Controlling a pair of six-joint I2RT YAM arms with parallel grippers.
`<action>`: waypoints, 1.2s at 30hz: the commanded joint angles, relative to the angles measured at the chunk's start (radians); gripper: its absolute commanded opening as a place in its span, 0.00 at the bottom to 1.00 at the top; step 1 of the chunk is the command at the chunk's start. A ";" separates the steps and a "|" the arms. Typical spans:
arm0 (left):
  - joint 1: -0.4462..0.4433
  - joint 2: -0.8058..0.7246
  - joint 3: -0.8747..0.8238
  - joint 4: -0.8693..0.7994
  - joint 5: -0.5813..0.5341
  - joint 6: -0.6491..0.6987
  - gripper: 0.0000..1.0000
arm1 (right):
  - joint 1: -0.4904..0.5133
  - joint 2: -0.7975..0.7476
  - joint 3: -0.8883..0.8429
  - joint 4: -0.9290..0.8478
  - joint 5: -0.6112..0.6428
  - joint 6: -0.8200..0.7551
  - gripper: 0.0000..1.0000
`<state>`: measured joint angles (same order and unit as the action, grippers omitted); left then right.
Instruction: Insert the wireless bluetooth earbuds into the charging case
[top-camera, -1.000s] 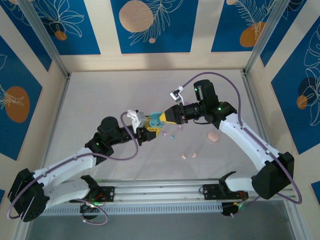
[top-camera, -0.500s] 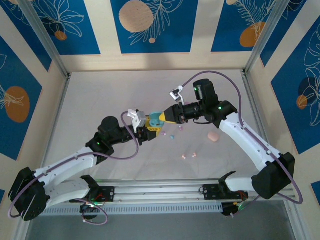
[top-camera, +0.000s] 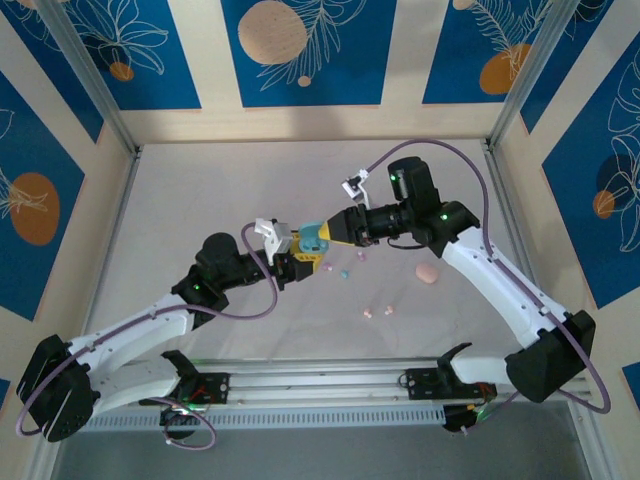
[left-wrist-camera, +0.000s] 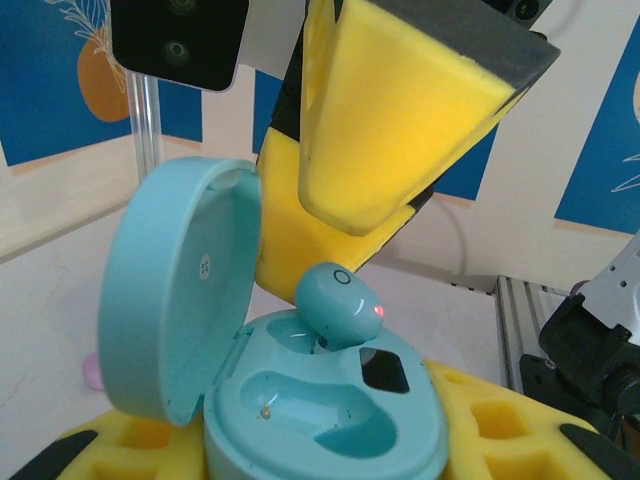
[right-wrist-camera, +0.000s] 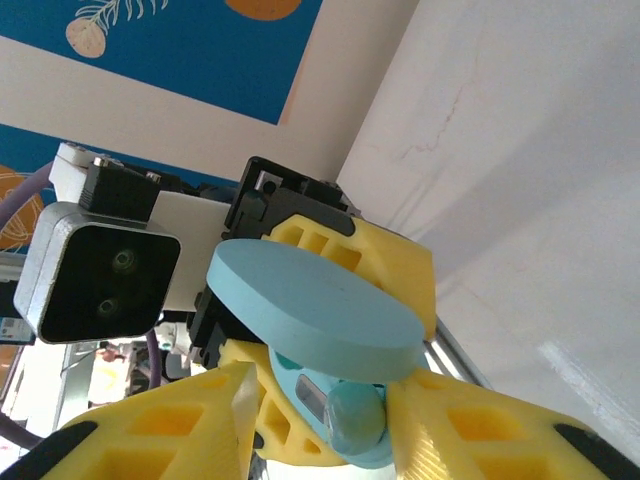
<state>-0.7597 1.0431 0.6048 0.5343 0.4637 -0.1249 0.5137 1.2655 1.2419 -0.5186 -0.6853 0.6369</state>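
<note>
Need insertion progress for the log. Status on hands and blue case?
Left hand clamped on open charging case. Right hand open around blue earbud. Earbud sits high in one slot; other slot empty.

— Anything to read here?
— No lettering at all. The bud bears a small ring mark beside a red light.
— And the case?
— Inside its lid sits one tiny mark, too small to make out.
— The wall panels?
— Leaf outlines and orange discs on blue, no words or numbers.
</note>
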 joint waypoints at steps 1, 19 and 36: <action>-0.012 -0.013 0.009 0.088 0.018 0.007 0.33 | -0.017 -0.033 0.005 -0.029 0.043 0.014 0.42; -0.012 -0.012 0.015 0.067 0.013 0.015 0.33 | -0.002 -0.037 0.010 -0.049 -0.014 -0.005 0.21; -0.012 -0.030 0.007 0.050 -0.011 0.034 0.33 | -0.049 -0.105 -0.009 -0.037 0.064 -0.003 0.26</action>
<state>-0.7616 1.0397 0.6048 0.5579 0.4625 -0.1188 0.4915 1.2167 1.2423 -0.5541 -0.6407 0.6323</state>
